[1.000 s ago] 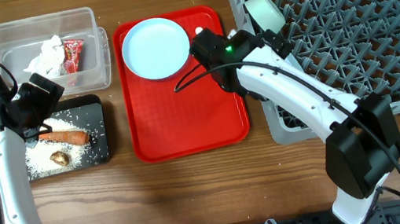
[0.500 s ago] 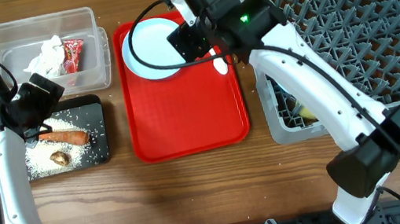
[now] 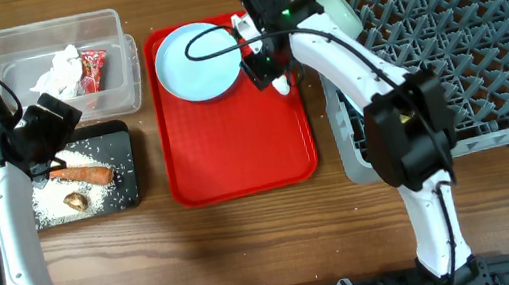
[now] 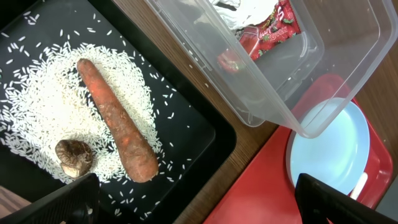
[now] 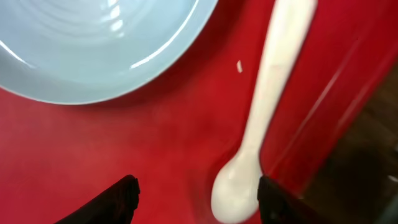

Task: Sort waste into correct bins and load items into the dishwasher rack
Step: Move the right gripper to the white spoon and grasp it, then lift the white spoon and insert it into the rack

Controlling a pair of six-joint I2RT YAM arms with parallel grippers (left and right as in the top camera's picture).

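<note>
While the right end effector [image 5: 199, 202] hangs low over the red tray [image 3: 236, 155], its jaws are seen half wide, with the bowl of the white spoon [image 5: 267, 106] lying between them and not gripped. The spoon is the next item for the dishwasher rack [image 3: 462, 41], so the right thing may be taken if the jaws are shut here. The pale blue plate [image 3: 196, 62] lies just beside the spoon, in the upper part of the red tray; it could be pushed or struck if the fingers [image 5: 121, 196] are dragged toward it. The left end effector [image 4: 202, 202] is held wide and empty above the black tray [image 3: 124, 182] at the left of the frame, where the carrot stick [image 4: 118, 130] and rice [image 4: 43, 106] lie; grains may be scattered onto the tabletop [image 3: 250, 244] if it is lowered carelessly.
</note>
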